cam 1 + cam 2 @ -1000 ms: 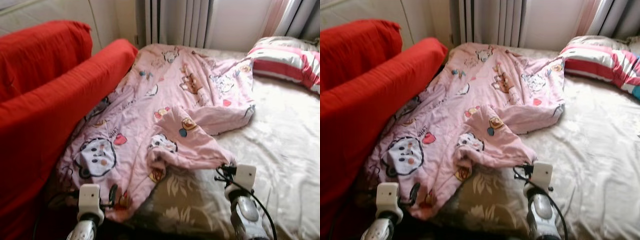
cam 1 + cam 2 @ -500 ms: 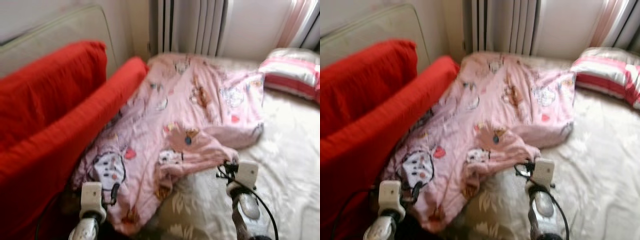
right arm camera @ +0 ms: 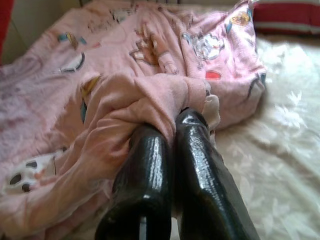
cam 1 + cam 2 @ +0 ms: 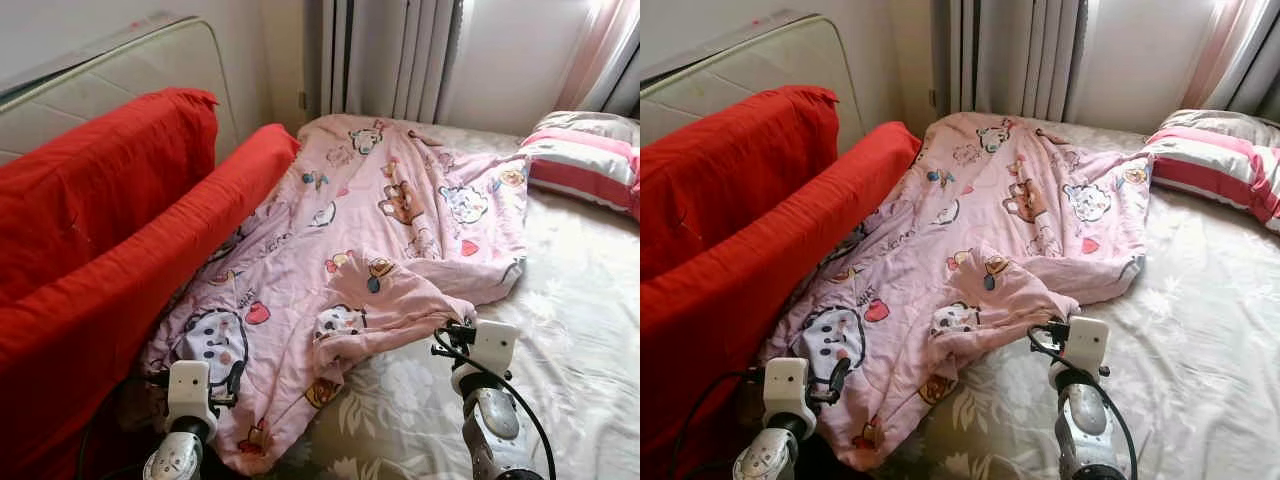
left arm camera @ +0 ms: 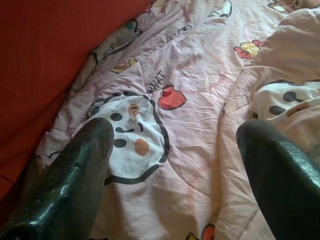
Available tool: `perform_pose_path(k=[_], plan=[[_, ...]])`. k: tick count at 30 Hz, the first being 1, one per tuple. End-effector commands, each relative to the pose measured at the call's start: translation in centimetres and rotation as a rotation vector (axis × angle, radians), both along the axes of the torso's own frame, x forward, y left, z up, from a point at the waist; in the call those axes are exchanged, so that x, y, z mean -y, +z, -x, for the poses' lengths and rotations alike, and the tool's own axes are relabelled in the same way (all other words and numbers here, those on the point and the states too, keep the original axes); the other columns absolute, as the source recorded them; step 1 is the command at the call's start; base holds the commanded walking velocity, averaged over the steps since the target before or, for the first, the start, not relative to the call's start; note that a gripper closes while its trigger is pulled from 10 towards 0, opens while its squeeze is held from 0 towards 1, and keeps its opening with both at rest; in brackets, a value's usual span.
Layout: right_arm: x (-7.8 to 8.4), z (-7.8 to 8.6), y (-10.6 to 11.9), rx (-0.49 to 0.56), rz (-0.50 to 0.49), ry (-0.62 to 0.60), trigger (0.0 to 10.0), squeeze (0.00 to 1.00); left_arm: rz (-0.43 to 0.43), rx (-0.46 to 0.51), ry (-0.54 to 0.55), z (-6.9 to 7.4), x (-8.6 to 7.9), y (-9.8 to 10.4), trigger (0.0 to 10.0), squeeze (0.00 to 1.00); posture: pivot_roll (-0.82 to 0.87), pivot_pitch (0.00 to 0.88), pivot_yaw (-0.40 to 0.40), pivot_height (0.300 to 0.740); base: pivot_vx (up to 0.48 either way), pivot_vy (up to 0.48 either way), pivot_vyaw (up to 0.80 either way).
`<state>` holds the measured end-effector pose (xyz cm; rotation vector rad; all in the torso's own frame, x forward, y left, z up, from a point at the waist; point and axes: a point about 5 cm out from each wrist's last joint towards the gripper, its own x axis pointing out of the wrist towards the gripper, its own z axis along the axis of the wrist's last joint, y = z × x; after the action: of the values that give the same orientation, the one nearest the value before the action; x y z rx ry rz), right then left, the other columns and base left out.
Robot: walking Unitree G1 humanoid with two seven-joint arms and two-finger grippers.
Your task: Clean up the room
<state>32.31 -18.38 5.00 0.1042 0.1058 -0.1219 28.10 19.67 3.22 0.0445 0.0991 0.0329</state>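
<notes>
Word on blanket (image 5: 200,90): "WHAT", in dark letters, just beside a red heart (image 5: 171,98)
Other print on blanket: cartoon lettering, too small to read
Brands, numbers: none readable

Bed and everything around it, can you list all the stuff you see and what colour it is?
Blanket: one, pink with cartoon animals, crumpled across the bed.
Bed sheet: one, cream with a leaf pattern, under the blanket.
Pillow: one, pink and white stripes, far right of the bed.
Red cover: one, draped along the bed's left side.
Mattress: one, whitish, upright behind the red cover.
Curtains: grey, by the far wall.
Left gripper: open, over the blanket.
Right gripper: shut on the blanket's edge.
</notes>
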Motion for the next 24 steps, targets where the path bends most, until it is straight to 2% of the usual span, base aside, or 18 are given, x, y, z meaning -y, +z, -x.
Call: perform_pose_path(k=[1,24], plan=[[-0.09,0.29,-0.61,-0.036,0.002,0.001,10.0,0.00,0.004,-0.012,0.000,0.49,0.01,-0.49,10.0,0.00,0.03,0.137,-0.008,0.740,0.000,0.000,0.00],[-0.17,0.26,-0.60,-0.039,0.002,-0.006,10.0,0.00,0.001,-0.010,-0.005,0.66,-0.02,-0.53,10.0,0.00,0.03,0.150,-0.007,0.740,0.000,0.000,0.00]])
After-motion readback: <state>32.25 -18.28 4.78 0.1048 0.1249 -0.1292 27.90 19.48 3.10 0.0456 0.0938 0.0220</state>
